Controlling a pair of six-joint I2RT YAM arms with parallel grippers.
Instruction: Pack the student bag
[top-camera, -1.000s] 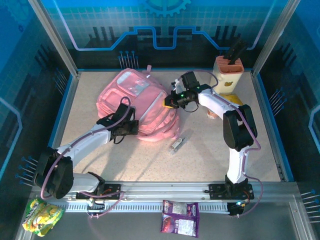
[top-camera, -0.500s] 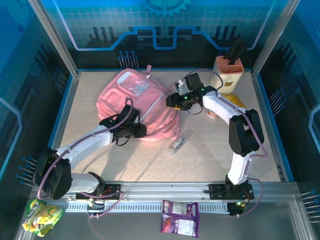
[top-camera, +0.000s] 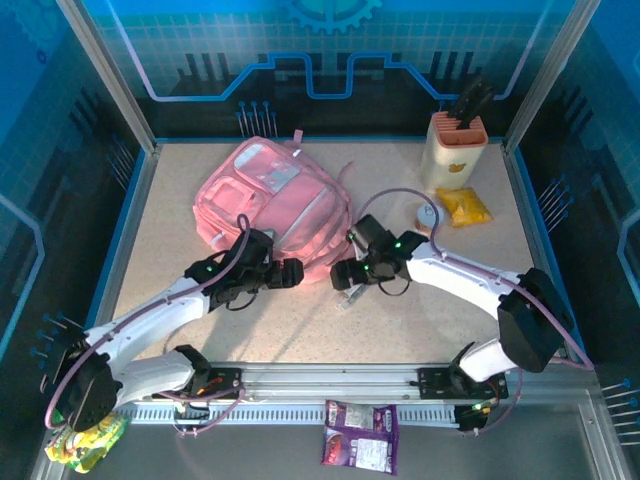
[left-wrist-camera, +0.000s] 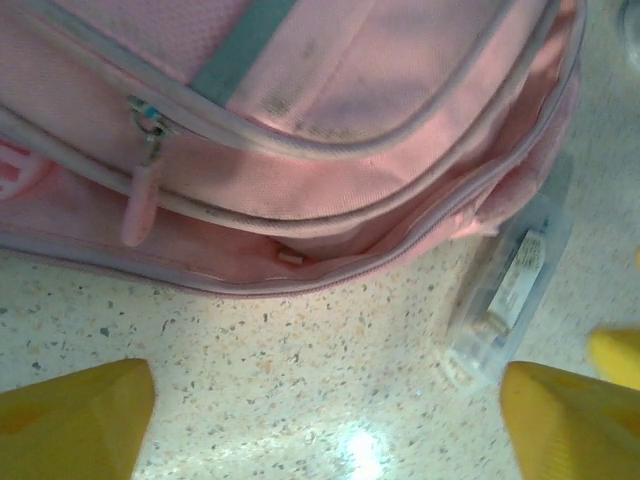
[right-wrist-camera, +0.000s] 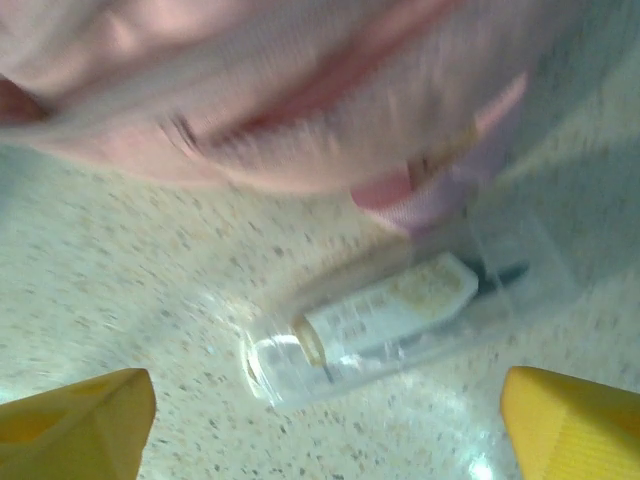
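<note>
The student bag (top-camera: 268, 200), a large soft pink backpack, lies flat at the back left of the table. Its near zip edge (left-wrist-camera: 300, 265) gapes slightly in the left wrist view. A clear plastic case (top-camera: 350, 294) with a white label lies on the table by the bag's near right corner. My left gripper (top-camera: 293, 270) hovers open just in front of the bag's near edge, and its yellow fingertips (left-wrist-camera: 70, 415) frame bare table. My right gripper (top-camera: 338, 277) is open right above the clear case (right-wrist-camera: 390, 320), with the bag (right-wrist-camera: 300, 90) behind it.
A beige holder with black handles (top-camera: 456, 148) stands at the back right, with a yellow packet (top-camera: 462, 207) and a small round item (top-camera: 428, 218) beside it. Beyond the near rail lie a purple packet (top-camera: 360, 435) and a yellow-green packet (top-camera: 85, 430).
My right arm has swung from the bag's far right side down to the clear case near the bag's front corner. My left gripper has slid right and nearer, off the bag's edge.
</note>
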